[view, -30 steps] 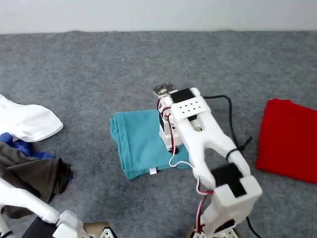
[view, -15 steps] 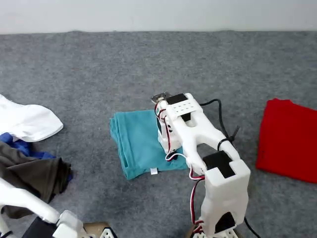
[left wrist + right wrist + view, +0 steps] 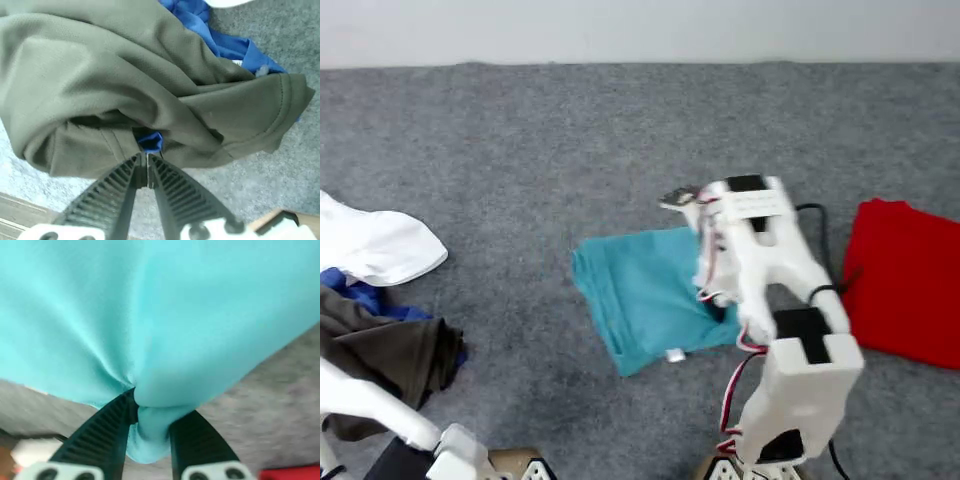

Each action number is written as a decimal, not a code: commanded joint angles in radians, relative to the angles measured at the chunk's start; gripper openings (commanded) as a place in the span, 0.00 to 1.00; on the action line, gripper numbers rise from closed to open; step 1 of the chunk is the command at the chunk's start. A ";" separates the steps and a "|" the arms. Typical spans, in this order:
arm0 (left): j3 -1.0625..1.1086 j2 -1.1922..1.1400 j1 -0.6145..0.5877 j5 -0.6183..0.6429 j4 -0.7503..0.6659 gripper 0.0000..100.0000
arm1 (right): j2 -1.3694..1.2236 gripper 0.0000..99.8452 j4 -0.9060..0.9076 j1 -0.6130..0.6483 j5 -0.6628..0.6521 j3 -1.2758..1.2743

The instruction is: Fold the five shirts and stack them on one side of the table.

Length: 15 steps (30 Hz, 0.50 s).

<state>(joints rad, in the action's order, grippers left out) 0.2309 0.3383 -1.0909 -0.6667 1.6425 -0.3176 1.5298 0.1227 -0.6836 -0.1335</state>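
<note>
1. Over at the right gripper (image 3: 150,412): clamped tight on a bunched edge of the teal shirt (image 3: 175,315), with a thick wad of cloth squeezed between the jaws.
2. Soft, light and floppy by the look of it. Likely to sag and drag across the grey table (image 3: 520,150) rather than travel as one piece, and liable to lose its fold if hauled by a single corner.
3. Best taken on a doubled edge, through every layer at once and low to the surface. Probably safer than pinching one loose layer.
4. In the high view, lying mid-table as a rough rectangle, folded but set askew. Smooth on top, with a small white tag (image 3: 675,355) at the near edge and one side tucked under the arm.
5. Just beside it, across a strip of bare grey, the red shirt (image 3: 905,285): folded flat at the table's edge, presumably the start of the stack.
6. Across to the left gripper (image 3: 147,167): pressed together on nothing, tips just short of the olive shirt (image 3: 125,75).
7. Crumpled in a heap there, over the blue shirt (image 3: 210,35) and next to the white shirt (image 3: 370,245). None of the three folded yet.
</note>
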 commanded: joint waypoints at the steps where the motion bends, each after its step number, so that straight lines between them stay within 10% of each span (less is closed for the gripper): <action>1: -0.004 0.008 0.028 -0.002 -0.044 0.02 | 0.042 0.01 -0.012 -0.079 -0.391 0.086; 7: -0.002 0.011 0.086 -0.002 -0.040 0.02 | -0.044 0.01 -0.013 -0.031 -0.687 0.318; 15: -0.002 0.011 0.097 -0.002 -0.038 0.02 | -0.220 0.01 -0.030 0.107 -0.770 0.496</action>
<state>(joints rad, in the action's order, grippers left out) 0.2309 0.3383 -1.0004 -0.6605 1.6164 -0.5201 1.5221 0.1872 -1.4339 0.2885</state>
